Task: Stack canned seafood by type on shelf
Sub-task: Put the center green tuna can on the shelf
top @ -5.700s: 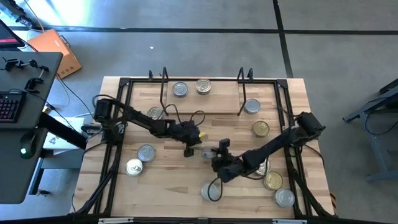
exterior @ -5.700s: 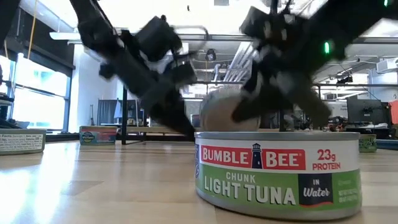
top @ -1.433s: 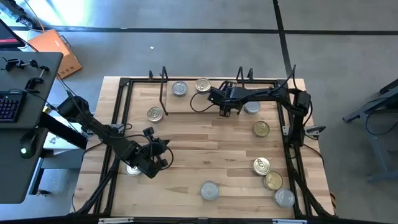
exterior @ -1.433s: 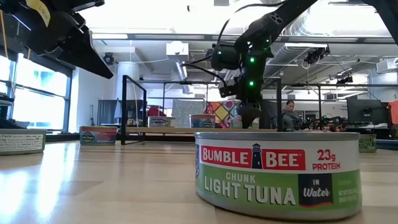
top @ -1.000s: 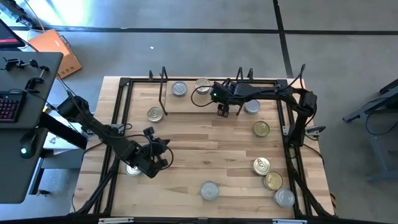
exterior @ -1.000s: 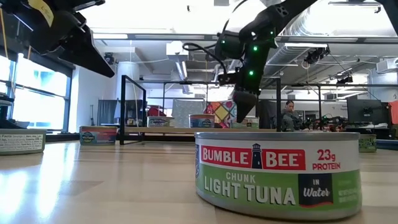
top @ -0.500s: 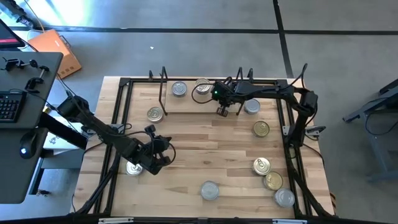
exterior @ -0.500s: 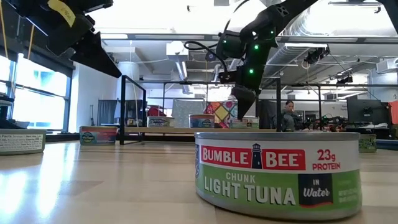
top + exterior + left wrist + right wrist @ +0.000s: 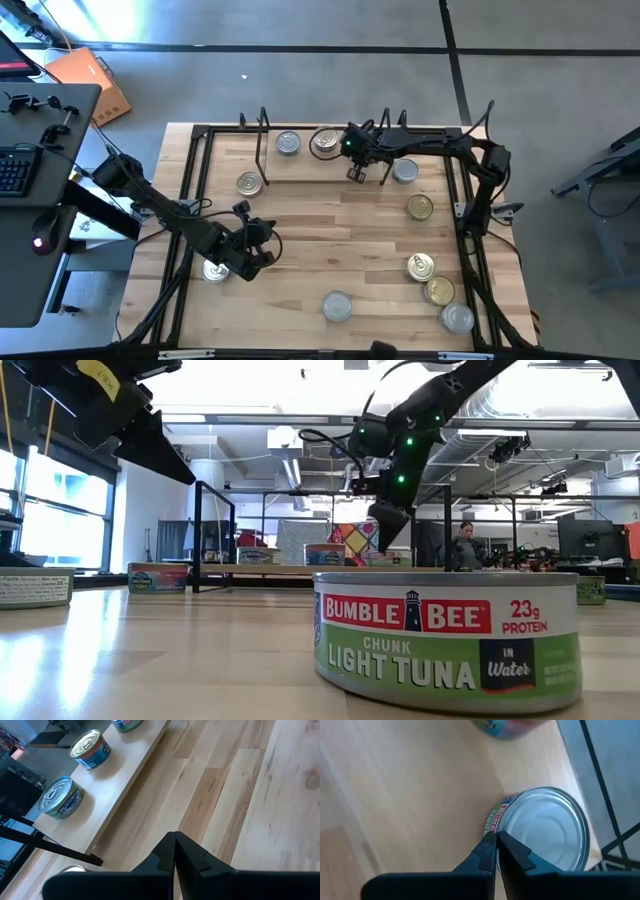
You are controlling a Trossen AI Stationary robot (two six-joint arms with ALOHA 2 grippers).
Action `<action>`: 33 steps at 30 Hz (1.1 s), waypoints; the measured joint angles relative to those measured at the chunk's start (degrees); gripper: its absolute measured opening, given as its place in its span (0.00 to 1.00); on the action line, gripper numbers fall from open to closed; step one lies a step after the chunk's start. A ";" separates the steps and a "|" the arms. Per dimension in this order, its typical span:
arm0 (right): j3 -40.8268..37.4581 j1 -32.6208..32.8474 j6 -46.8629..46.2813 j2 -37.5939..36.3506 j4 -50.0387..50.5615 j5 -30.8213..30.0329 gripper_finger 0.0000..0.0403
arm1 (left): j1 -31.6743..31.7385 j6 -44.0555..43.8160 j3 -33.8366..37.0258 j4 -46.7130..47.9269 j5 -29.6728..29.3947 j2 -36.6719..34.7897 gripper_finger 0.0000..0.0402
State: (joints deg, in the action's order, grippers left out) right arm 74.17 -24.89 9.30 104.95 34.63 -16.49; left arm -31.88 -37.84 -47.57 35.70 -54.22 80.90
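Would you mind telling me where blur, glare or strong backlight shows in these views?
Right wrist view: the coloured tin at the frame's edge is smeared, the silver tin reflects soft light. Low view: bright windows backlight the room, the left arm is a dark silhouette, the near tuna tin is sharp. High view: evenly lit, with glare on the floor at the upper left.

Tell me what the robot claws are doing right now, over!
Right claw shut, empty, above the shelf beside a silver tin. Left claw shut, empty, waiting near table's left side. Nothing blocking.
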 joint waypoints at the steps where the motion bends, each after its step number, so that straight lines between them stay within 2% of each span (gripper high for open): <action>1: -0.02 -0.20 0.45 0.04 -0.46 -0.02 0.01 | 0.00 0.00 0.00 -0.02 0.00 0.00 0.00; 8: -0.07 -1.39 3.19 0.08 -1.24 -0.93 0.00 | 0.00 0.02 0.00 -0.01 0.00 0.00 0.00; 28: 0.00 -2.09 3.19 0.04 2.00 -3.37 0.00 | 0.00 0.00 0.00 -0.01 0.02 0.00 0.00; 33: 0.00 -1.98 2.94 0.04 2.01 -3.34 0.09 | 0.00 0.00 0.00 -0.02 0.02 0.00 0.00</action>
State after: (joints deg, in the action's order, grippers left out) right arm 74.17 -26.87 12.24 104.99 36.64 -19.84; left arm -31.88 -37.85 -47.57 35.68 -54.19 80.90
